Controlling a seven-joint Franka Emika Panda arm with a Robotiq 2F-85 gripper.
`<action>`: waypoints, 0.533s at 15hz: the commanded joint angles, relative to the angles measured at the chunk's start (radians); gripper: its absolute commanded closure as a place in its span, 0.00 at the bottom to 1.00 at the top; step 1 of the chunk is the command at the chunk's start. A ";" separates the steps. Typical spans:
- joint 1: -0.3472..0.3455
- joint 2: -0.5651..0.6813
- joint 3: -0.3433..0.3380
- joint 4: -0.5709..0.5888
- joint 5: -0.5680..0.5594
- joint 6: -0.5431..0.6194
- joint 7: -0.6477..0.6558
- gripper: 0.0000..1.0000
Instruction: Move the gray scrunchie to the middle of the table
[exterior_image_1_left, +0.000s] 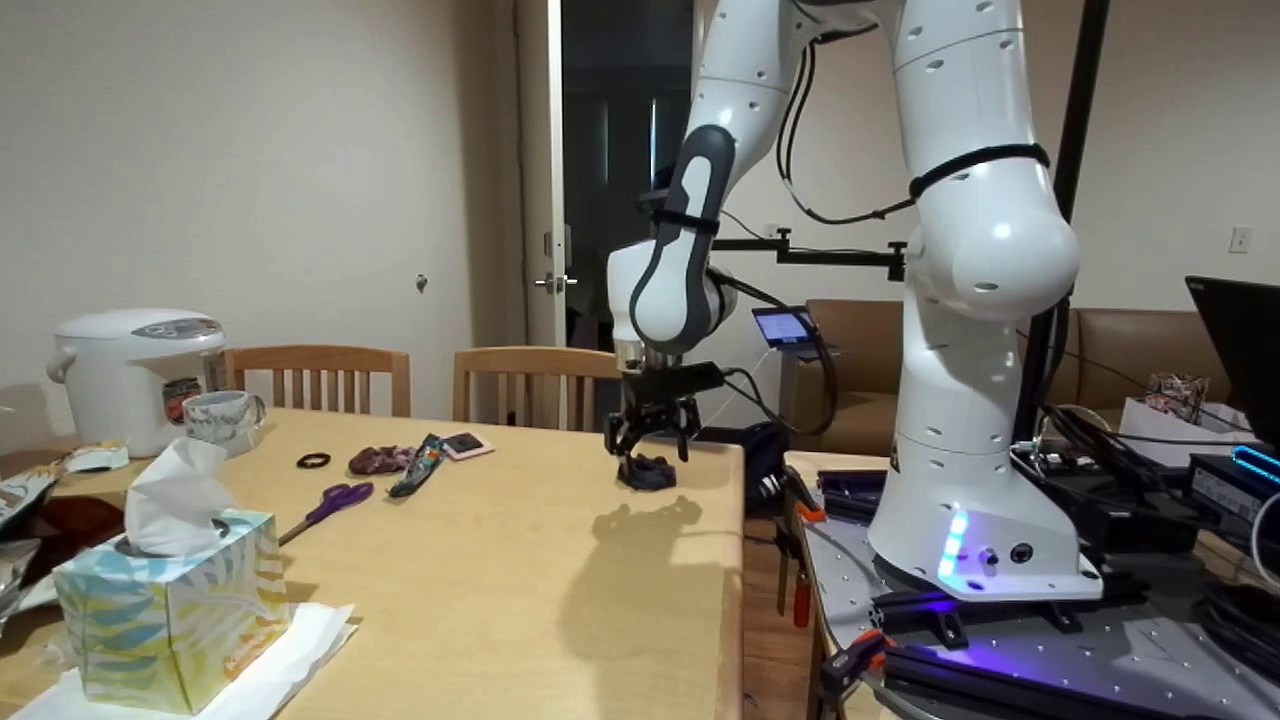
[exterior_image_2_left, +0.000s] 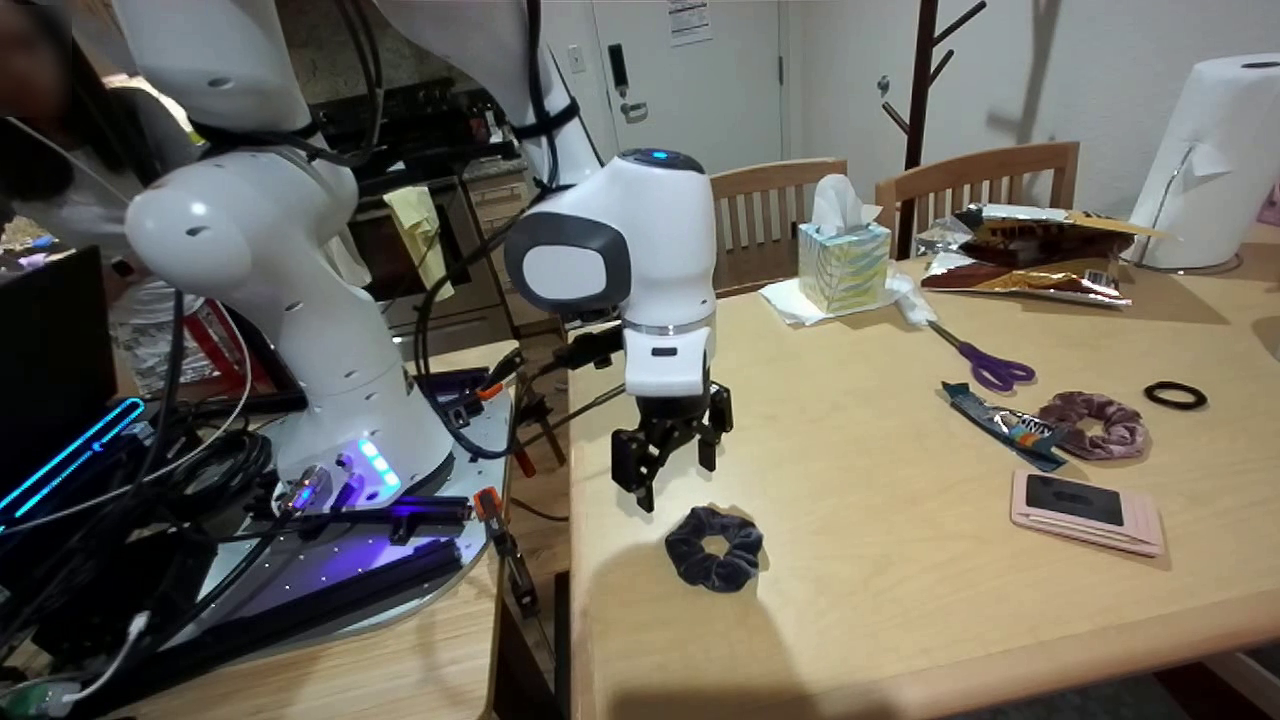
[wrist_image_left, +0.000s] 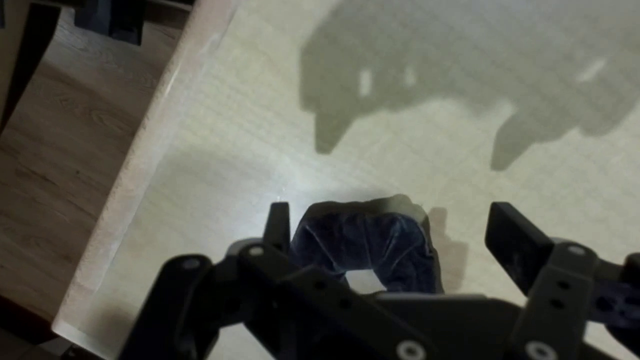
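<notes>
The gray scrunchie (exterior_image_1_left: 655, 475) is a dark fabric ring lying flat on the light tan table (exterior_image_1_left: 450, 610), near the end by the robot base. It also shows in an exterior view (exterior_image_2_left: 690, 555) and in the wrist view (wrist_image_left: 370, 240), where the gripper's body hides its lower part. My gripper (exterior_image_2_left: 677, 486) is open, pointing down, with nothing held. It hovers low over the table, close to the scrunchie. In the wrist view the scrunchie shows between the spread fingers (wrist_image_left: 389, 220), nearer the left finger. Whether that finger touches it I cannot tell.
A snack bar (exterior_image_2_left: 1005, 425), a mauve scrunchie (exterior_image_2_left: 1115, 430), a pink card holder (exterior_image_2_left: 1090, 512), purple scissors (exterior_image_2_left: 995, 370) and a black band (exterior_image_2_left: 1175, 395) lie farther along the table. A tissue box (exterior_image_1_left: 175, 610) stands on napkins. The table edge (wrist_image_left: 135, 165) is close to the scrunchie.
</notes>
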 joint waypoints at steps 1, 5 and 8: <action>0.095 0.051 -0.133 -0.024 -0.081 0.141 0.044 0.00; 0.178 0.055 -0.236 -0.058 -0.012 0.300 -0.035 0.00; 0.093 -0.002 -0.104 -0.085 0.103 0.340 -0.136 0.00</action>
